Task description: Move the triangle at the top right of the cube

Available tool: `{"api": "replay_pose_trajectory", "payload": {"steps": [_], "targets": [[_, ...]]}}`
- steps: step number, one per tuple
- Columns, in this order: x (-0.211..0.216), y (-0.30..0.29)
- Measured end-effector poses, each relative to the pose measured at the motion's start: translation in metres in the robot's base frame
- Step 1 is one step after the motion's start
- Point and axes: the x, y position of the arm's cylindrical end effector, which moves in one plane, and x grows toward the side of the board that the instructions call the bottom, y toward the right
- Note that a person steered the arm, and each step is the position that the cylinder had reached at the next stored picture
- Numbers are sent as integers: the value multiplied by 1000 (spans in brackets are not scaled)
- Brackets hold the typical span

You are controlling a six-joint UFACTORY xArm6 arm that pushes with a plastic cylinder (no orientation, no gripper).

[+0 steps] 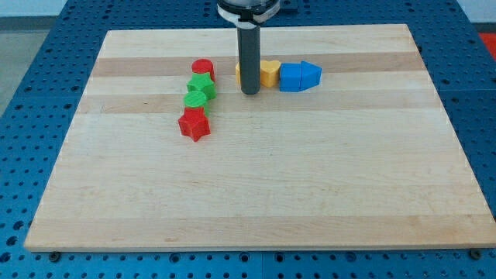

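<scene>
My tip [249, 92] rests on the board just below a row of blocks near the view's top. A blue cube [291, 77] sits in that row, with a blue triangle [311, 74] touching its right side. A yellow heart [269, 73] touches the cube's left side. Another yellow block [239, 72] is mostly hidden behind my rod. The tip is left of and below the cube, close to the yellow heart.
To the left, a column holds a red cylinder [203, 67], a green block [203, 85], a second green block [195, 99] and a red star [194, 124]. The wooden board [256, 194] lies on a blue perforated table.
</scene>
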Motion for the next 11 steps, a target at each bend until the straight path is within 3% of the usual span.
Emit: {"api": "replay_pose_trajectory", "payload": {"steps": [2,3,4,7,10,11], "targets": [[13,10],[41,41],[38,83],[-25,99],[-63,149],[-66,128]]}}
